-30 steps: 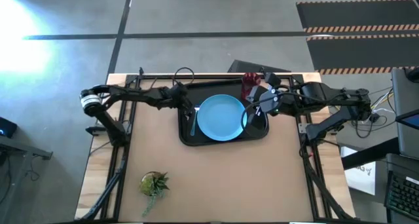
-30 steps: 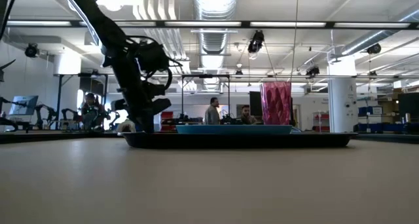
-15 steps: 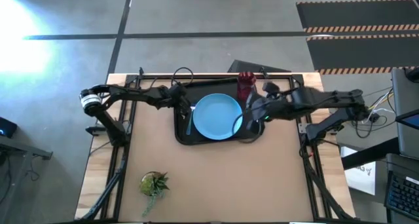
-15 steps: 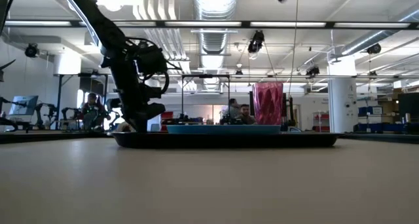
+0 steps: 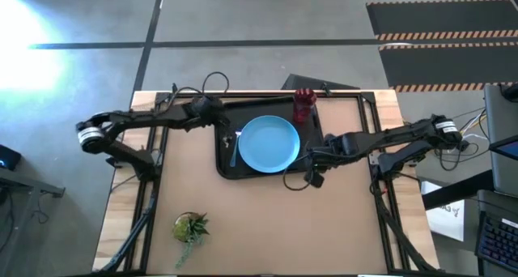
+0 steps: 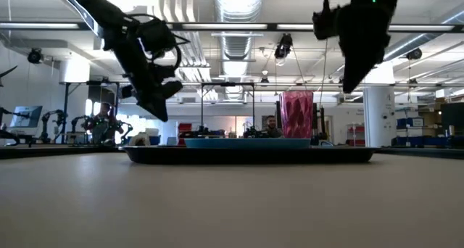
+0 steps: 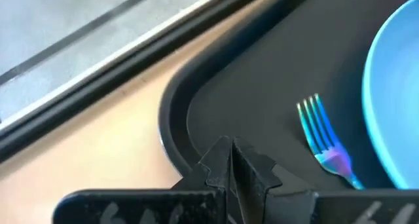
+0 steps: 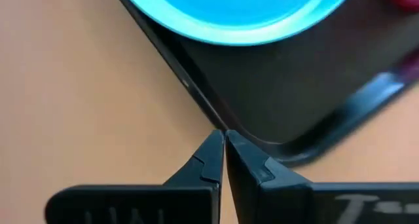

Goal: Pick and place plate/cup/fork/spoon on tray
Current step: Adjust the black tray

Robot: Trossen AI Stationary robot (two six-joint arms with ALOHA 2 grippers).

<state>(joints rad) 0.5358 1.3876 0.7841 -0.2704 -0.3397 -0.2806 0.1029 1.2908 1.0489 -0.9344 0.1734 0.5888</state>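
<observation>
Tray (image 5: 229,165) sits on the worktop (image 5: 267,220), carrying the plate (image 5: 269,143) at its middle, the fork (image 5: 236,147) beside the plate, and the cup (image 5: 303,104) at a far corner. Left gripper (image 5: 220,117) and right gripper (image 5: 308,175) hang above the tray's edges, jaws pressed together, empty.

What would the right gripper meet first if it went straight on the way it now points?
Most likely the tray's rim at its corner: the right gripper, fingers shut, points at it from over the table. Depth is unclear.
</observation>
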